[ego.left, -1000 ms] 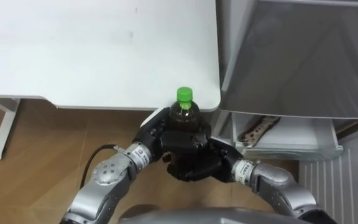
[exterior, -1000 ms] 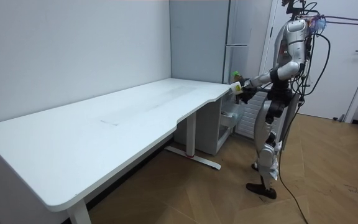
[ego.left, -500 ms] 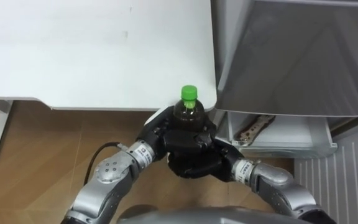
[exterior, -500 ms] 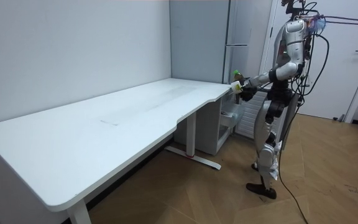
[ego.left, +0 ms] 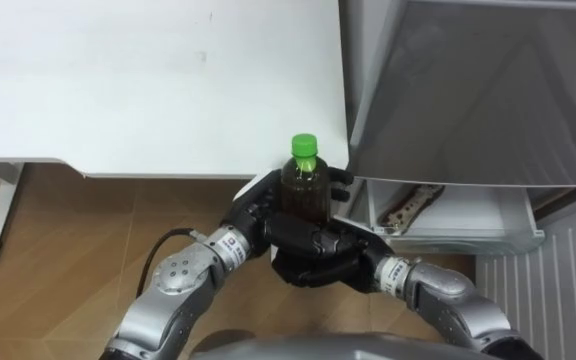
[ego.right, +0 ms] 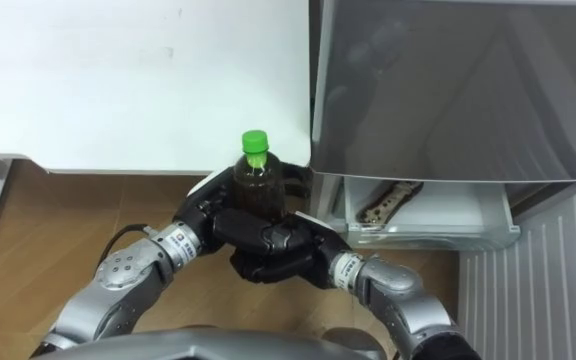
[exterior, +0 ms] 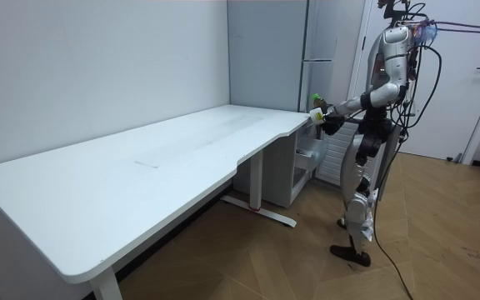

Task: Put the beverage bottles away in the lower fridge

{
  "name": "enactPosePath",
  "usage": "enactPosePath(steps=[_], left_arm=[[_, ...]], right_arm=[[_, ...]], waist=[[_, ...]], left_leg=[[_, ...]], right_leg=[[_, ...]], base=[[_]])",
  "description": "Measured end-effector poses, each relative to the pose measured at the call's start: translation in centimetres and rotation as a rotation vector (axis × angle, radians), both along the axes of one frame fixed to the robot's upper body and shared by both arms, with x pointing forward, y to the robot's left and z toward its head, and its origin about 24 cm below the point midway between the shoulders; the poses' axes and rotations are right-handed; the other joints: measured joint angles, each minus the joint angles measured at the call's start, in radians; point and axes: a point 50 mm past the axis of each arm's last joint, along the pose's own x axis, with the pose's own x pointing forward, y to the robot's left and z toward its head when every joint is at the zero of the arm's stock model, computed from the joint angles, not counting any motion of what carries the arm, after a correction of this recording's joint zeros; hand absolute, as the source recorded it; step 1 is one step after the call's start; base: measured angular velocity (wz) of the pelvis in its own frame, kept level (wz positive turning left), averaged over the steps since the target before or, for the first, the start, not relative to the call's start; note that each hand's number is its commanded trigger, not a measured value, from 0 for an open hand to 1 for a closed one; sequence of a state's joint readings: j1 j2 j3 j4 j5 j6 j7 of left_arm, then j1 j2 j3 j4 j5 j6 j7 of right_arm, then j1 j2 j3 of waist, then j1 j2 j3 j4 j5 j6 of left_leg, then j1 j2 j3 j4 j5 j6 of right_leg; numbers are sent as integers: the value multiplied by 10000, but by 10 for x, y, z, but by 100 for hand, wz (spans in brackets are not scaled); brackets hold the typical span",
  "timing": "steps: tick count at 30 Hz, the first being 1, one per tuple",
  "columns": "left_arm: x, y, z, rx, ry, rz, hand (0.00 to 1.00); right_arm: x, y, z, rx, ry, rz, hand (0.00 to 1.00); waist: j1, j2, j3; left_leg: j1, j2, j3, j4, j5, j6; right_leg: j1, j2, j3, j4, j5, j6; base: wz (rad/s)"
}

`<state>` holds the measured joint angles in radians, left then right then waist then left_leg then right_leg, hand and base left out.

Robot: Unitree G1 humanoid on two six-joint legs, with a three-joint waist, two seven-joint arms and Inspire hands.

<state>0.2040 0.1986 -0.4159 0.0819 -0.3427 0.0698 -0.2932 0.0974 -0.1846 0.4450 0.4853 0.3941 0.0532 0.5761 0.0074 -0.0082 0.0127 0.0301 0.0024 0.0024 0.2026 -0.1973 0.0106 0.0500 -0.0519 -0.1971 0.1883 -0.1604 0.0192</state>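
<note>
Bottle, green-capped, held upright just off the desk corner, with the right hand wrapped round it and the left hand opening. To finish well: keep it upright, then lower it toward the open fridge drawer (probably bending).

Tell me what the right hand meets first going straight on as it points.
The right hand would press into the bottle it grips, then the left hand opening on the far side; beyond them depth is unclear.
</note>
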Motion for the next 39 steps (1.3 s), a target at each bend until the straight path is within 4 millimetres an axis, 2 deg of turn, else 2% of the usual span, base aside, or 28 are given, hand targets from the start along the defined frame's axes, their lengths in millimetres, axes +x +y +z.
enactPosePath(steps=[7, 10, 14, 22, 24, 26, 28, 29, 31, 34, 39], left_arm=[[1, 1, 2, 6, -138, -13, 0], [3, 2, 6, 47, -334, -71, 0], [8, 7, 17, 293, -897, -58, 0], [12, 17, 30, 1296, -1755, -365, 0], [21, 25, 49, 1215, -2588, 251, 0], [41, 36, 102, 293, -5210, 1927, 0], [48, 42, 134, -737, -6882, 2949, 0], [48, 47, 146, -1108, -7531, 3385, 0], [47, 51, 152, -1216, -7915, 3658, 0], [44, 51, 147, -1243, -7673, 3826, 0], [44, 62, 151, -1619, -7605, 4629, 0]], right_arm=[[-1, -3, 0, 299, 148, -51, 100], [-1, -3, 1, 566, 183, 12, 100], [-1, -3, 1, 722, 229, -42, 100], [-1, -12, 1, 459, 137, -93, 100], [-1, -18, 0, 348, 187, -224, 100], [-7, -25, -3, 204, 351, -500, 100], [-12, -28, -6, -85, 417, -446, 100], [-15, -30, -7, -279, 435, -355, 100], [-17, -31, -8, -451, 438, -336, 100], [-17, -34, -8, -507, 394, -456, 100], [-15, -43, -6, -451, 324, -961, 100]], waist=[[2, 55, 11], [3, 68, 45], [-3, 49, 131], [92, 98, 169], [121, 130, 178], [232, 158, 177], [309, 212, 162], [319, 258, 104], [303, 293, 79], [343, 199, 66], [644, 103, 50]], left_leg=[[-21, 1, -46, 33, 0, -1], [-30, 2, -76, 35, -1, -2], [-50, -1, -97, 40, -3, -5], [-304, 29, -54, 234, -18, -26], [-384, 33, -136, 289, -22, -33], [-323, 29, -151, 222, -21, -33], [-59, 20, -88, 47, -18, -30], [81, 16, -52, -45, -17, -28], [236, 6, -27, -110, -17, -28], [322, 6, 23, -122, -10, -31], [349, 17, 138, -133, -9, -33]], right_leg=[[13, 4, 22, 3, 4, -7], [3, 5, 26, 6, 6, -10], [-26, 6, 13, -4, 9, -15], [-267, 25, 43, 20, 54, -69], [-280, 32, 3, 24, 67, -78], [-192, 32, -18, 31, 65, -75], [17, 26, 14, -9, 50, -52], [79, 24, 26, -6, 32, -26], [195, 14, 41, -21, 0, 5], [209, 17, 60, -15, -36, -9], [195, 27, 214, -30, -37, -11]], base=[[0], [0], [0], [0], [6], [3], [-7], [-14], [-7], [-2], [-5]])
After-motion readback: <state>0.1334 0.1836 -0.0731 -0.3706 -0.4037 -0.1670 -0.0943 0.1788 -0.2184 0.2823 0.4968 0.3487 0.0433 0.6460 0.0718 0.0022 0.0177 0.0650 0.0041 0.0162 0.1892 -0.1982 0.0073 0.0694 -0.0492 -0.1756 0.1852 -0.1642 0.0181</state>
